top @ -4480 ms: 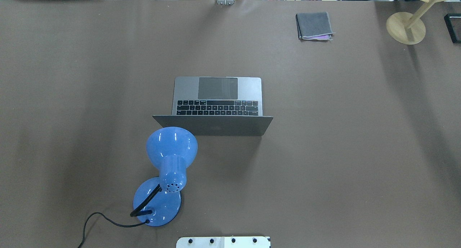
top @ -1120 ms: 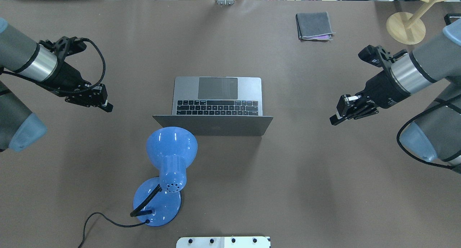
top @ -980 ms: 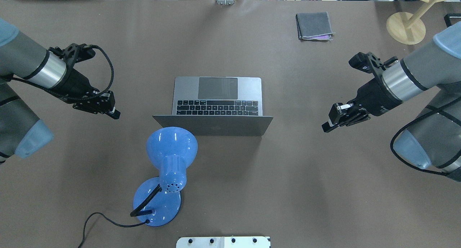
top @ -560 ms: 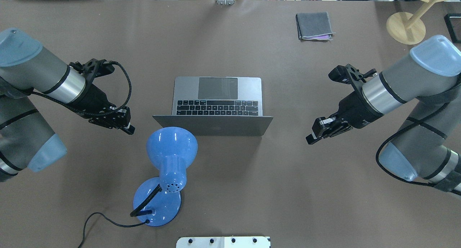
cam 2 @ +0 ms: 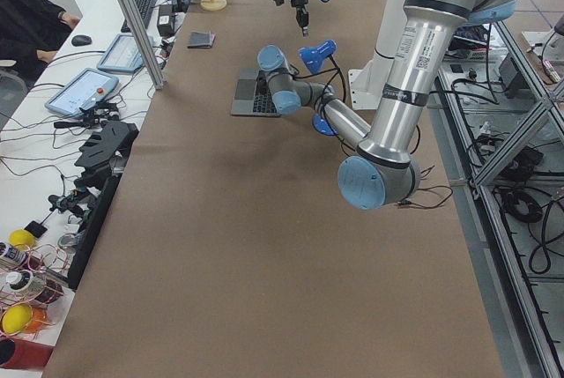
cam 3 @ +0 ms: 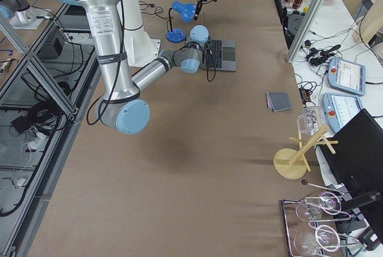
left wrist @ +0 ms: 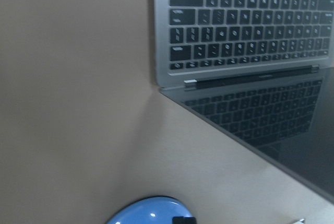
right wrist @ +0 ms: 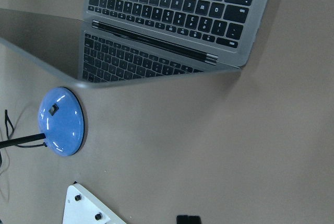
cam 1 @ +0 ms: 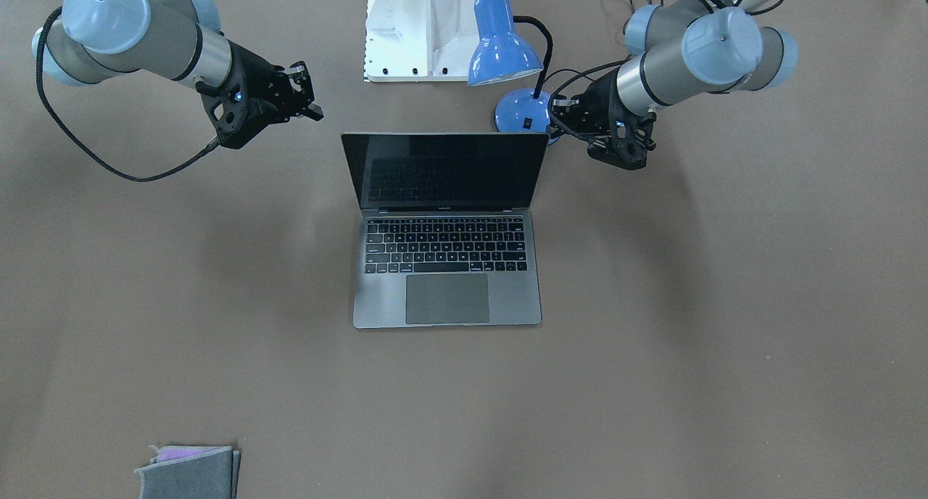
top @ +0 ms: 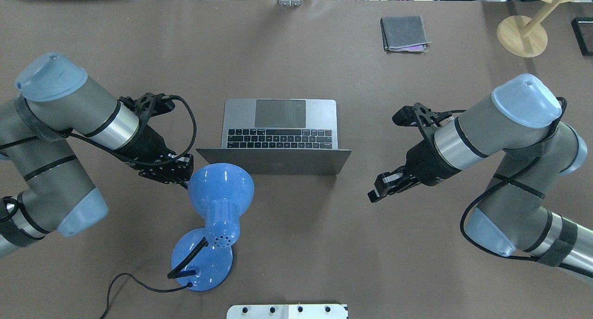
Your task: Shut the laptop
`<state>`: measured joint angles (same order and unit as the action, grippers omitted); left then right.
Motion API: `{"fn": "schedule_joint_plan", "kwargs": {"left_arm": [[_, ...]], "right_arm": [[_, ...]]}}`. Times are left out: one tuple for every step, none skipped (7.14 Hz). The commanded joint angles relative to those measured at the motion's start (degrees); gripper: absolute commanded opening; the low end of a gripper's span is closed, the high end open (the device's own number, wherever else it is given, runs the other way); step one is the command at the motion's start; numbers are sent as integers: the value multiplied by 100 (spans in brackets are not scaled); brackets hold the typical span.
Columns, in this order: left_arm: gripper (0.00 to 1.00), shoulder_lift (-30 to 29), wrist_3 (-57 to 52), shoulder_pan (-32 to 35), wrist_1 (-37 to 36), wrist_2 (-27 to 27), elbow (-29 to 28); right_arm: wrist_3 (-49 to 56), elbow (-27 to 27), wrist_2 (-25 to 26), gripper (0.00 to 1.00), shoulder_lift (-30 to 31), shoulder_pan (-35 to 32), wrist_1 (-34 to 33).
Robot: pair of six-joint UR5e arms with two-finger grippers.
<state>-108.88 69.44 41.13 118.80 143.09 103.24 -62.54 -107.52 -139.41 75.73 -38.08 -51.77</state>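
Observation:
The space-grey laptop (top: 280,124) stands open in the middle of the table, with its lid upright and its black screen (cam 1: 444,169) facing away from the robot. It also shows in the left wrist view (left wrist: 240,31) and the right wrist view (right wrist: 172,4). My left gripper (top: 183,182) is shut and empty, left of the lid's corner, right beside the lamp shade. My right gripper (top: 373,196) is shut and empty, right of the lid and a little nearer the robot. Neither touches the laptop.
A blue desk lamp (top: 221,189) stands just on the robot's side of the lid's left corner, its cord trailing to the near edge. A folded grey cloth (top: 404,33) and a wooden stand (top: 521,35) are at the far right. The white robot base (top: 287,311) is at the near edge.
Both arms came in from the table's sides and moved inward and toward the robot, to either side of the laptop's lid. The laptop has not moved.

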Motion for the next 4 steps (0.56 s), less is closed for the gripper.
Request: {"fn": "schedule_joint_plan", "kwargs": {"left_arm": [[0,-72,35,-26,3,0,-6],[0,-98,43,-26,3,8,-32],[0,-151,43,-26,-6,35,-41],[0,-204,52,-26,-6,35,-67]], "right_arm": [[-21,12,28,0,-198,46,9],[-21,73,54,0,-303,46,1],[-13,82,132,0,-313,37,1],[-13,91,263,0,-322,37,1]]}}
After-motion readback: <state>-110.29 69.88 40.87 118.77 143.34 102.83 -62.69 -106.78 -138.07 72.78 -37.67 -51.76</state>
